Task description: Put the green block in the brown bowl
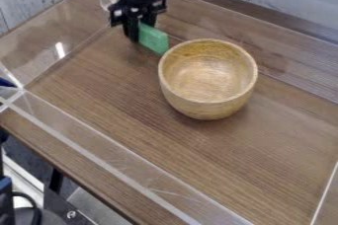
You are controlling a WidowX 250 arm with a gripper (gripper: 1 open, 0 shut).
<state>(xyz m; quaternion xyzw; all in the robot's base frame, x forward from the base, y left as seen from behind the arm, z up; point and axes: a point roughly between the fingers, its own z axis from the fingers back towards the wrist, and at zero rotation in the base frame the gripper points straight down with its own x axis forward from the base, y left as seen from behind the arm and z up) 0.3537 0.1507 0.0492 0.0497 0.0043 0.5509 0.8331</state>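
Now gripper [137, 24] points straight down, clamped on one end of green block [153, 37], left of brown bowl [208, 77], above worktop [119, 120].

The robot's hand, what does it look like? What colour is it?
The gripper is black all over, at the bottom of a dark, chunky arm coming down from the top. It ends in two short black fingers. The picture is too small to show cables or markings clearly.

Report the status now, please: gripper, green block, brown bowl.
Gripper shut on green block, block hanging tilted from the jaws. Brown bowl empty, just right of the block. Nothing in the way.
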